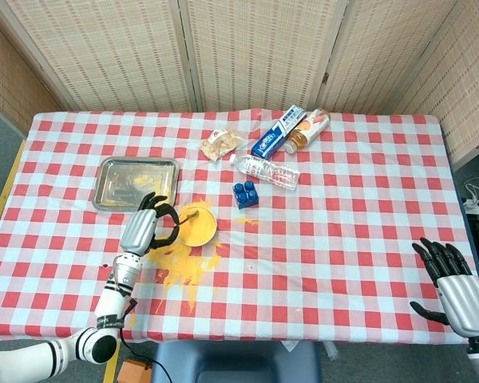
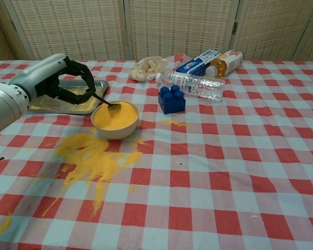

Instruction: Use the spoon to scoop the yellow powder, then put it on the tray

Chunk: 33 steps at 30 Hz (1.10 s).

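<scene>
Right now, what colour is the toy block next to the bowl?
The toy block is blue, right of the bowl. The chest view shows it best.

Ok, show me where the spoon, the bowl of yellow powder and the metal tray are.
spoon (image 2: 113,105), chest view, its tip in the powder.
bowl of yellow powder (image 2: 115,128), chest view, front outer wall.
metal tray (image 1: 105,163), head view, far left rim.

Lighting even and bright, both views sharp. Soft shadows only; mild glare on the tray (image 1: 136,182) beside the bowl (image 1: 196,226).
</scene>
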Motion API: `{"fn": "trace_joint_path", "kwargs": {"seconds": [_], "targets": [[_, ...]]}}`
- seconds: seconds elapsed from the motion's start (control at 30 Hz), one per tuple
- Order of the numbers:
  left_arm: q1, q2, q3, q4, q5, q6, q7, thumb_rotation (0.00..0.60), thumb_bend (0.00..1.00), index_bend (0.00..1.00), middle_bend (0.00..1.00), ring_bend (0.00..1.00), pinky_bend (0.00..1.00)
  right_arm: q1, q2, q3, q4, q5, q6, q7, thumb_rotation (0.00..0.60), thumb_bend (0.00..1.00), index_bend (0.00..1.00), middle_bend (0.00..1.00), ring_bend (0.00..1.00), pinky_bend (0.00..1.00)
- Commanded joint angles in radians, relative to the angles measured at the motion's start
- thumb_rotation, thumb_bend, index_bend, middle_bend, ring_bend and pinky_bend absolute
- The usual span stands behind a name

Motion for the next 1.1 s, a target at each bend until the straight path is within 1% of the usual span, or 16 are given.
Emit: {"fn": "trace_joint_path", "kwargs": {"seconds": [0.03, 0.23, 0.4, 0.5, 0.6, 0.73, 0.9, 1.1], "targets": [[0.005, 0.018, 0.001, -0.026, -0.016, -0.013, 0.008, 0.6, 0.69, 0.83, 0.43, 0.14, 0.05, 0.0, 0.0, -0.001, 0.0, -0.002, -0.001, -0.001, 0.6, 0.05, 0.0, 0.0, 0.0, 0.0], [0.01, 0.046, 0.007, -0.074, -0.034, -0.033, 0.008, 0.6, 0.69, 0.83, 0.43, 0.14, 0.05, 0.001, 0.0, -0.002, -0.001, -0.002, -0.003, -0.001, 0.6, 0.05, 0.0, 0.0, 0.0, 0.0], [0.015, 0.053, 0.008, -0.095, -0.023, -0.021, -0.001, 0.6, 0.69, 0.83, 0.43, 0.14, 0.05, 0.0, 0.001, -0.003, -0.002, -0.004, -0.002, -0.003, 0.6, 0.05, 0.0, 0.0, 0.0, 0.0], [0.021, 0.038, -0.001, -0.093, 0.014, 0.02, -0.036, 0.6, 0.69, 0.83, 0.43, 0.14, 0.05, 0.0, 0.002, -0.004, -0.003, -0.006, -0.001, -0.001, 0.6, 0.05, 0.0, 0.0, 0.0, 0.0], [0.026, 0.017, -0.015, -0.08, 0.07, 0.069, -0.103, 0.6, 0.69, 0.83, 0.44, 0.14, 0.05, -0.001, 0.003, -0.003, -0.003, -0.008, 0.003, 0.001, 0.6, 0.05, 0.0, 0.0, 0.0, 0.0], [0.029, 0.021, -0.006, -0.08, 0.103, 0.085, -0.117, 0.6, 0.68, 0.83, 0.44, 0.15, 0.05, -0.003, 0.003, -0.003, -0.001, -0.008, 0.008, 0.004, 0.6, 0.05, 0.0, 0.0, 0.0, 0.0], [0.033, 0.043, 0.011, -0.111, 0.067, 0.043, -0.1, 0.6, 0.68, 0.83, 0.44, 0.15, 0.05, -0.003, 0.002, -0.004, -0.001, -0.011, 0.006, 0.003, 0.6, 0.05, 0.0, 0.0, 0.0, 0.0], [0.03, 0.083, 0.007, -0.151, -0.008, -0.019, -0.085, 0.6, 0.68, 0.83, 0.44, 0.15, 0.05, -0.004, 0.002, -0.004, -0.001, -0.012, 0.008, 0.002, 0.6, 0.05, 0.0, 0.0, 0.0, 0.0]]}}
